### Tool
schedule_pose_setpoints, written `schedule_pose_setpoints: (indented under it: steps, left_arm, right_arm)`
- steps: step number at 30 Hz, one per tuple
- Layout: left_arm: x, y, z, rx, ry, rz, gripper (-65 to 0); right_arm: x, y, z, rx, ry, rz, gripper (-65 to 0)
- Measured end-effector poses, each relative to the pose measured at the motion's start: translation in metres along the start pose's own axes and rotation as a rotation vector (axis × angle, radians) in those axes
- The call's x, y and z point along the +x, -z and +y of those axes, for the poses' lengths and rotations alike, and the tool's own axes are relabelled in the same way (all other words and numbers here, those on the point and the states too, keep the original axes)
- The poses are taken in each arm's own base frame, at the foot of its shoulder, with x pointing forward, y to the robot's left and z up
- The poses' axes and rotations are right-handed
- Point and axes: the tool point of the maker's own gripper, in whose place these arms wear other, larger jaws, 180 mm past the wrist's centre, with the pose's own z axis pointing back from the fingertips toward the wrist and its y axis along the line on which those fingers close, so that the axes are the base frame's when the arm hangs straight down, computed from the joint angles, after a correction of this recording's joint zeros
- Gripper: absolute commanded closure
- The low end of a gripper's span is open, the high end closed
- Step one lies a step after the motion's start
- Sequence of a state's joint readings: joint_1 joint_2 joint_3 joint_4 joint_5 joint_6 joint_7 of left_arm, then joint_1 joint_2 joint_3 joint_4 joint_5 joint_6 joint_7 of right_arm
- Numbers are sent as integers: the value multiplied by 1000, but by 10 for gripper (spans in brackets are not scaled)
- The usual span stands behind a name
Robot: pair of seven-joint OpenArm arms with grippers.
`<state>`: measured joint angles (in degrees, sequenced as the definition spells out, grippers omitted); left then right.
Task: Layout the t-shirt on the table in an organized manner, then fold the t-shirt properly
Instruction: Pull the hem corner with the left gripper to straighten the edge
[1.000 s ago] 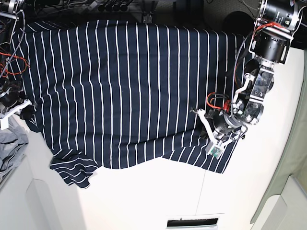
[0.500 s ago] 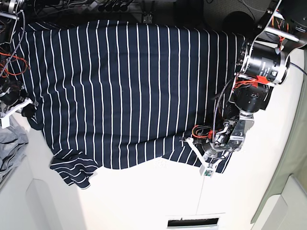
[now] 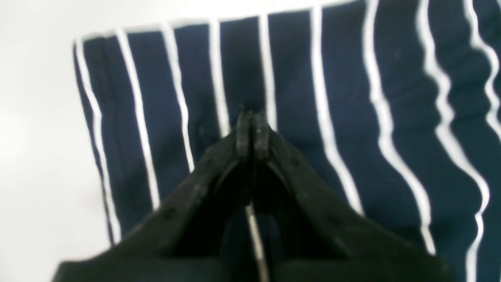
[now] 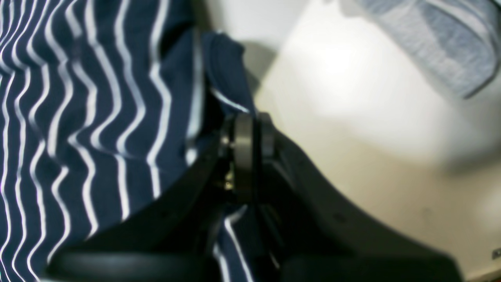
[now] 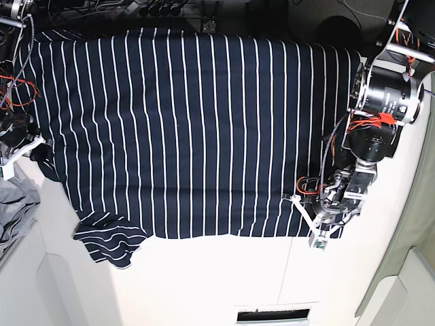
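The dark navy t-shirt [image 5: 183, 129] with thin white stripes lies spread flat on the white table [image 5: 224, 278]; one sleeve [image 5: 109, 241] is bunched at the near left. In the base view my left gripper [image 5: 315, 233] sits at the shirt's near right corner. The left wrist view shows my left gripper [image 3: 252, 119] shut on the t-shirt [image 3: 352, 98], with striped fabric between its fingers. My right gripper [image 5: 35, 153] is at the shirt's left edge. In the right wrist view my right gripper [image 4: 246, 121] is shut on a fold of the t-shirt [image 4: 98, 98].
A plain grey cloth [image 5: 13, 210] lies bunched at the table's left edge and shows as a grey cloth [image 4: 434, 43] in the right wrist view. Cables [image 5: 156, 10] run along the far edge. A dark slot [image 5: 272, 316] sits at the near edge.
My left gripper has moved toward the near right, dragging the shirt's corner with it. The near hem, wavy before, now runs straight. The right arm has stayed put.
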<state>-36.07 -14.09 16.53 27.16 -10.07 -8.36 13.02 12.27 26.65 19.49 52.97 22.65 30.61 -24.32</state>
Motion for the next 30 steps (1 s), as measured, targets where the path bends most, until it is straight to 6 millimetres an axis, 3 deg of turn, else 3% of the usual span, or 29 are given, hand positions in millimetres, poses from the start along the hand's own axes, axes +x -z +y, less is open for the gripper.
schedule_pose_setpoints:
  steps: [4, 11, 19, 23, 27, 28, 30]
  left_arm:
    - [-3, -1, 9, 14, 1, 7, 0]
    - [2, -2, 9, -8, 10, 35, 0]
    - [-3, -3, 4, -56, 28, 92, 0]
    - [-4, -4, 3, -58, 28, 105, 0]
    - [-4, -4, 2, -59, 28, 124, 0]
    - [-5, -4, 2, -59, 28, 129, 0]
    - [-5, -4, 2, -59, 28, 129, 0]
  right_arm:
    - [3, 1, 1, 3, 2, -20, 0]
    - [16, -1, -1, -3, 16, -81, 0]
    - [40, -31, -49, -89, 192, -231, 0]
    - [45, -37, -51, -62, 266, -264, 0]
    - [44, -36, -46, -32, 301, -256, -332]
    - [45, -37, -46, -28, 307, -262, -368]
    - [49, -38, -44, -14, 324, -282, -373]
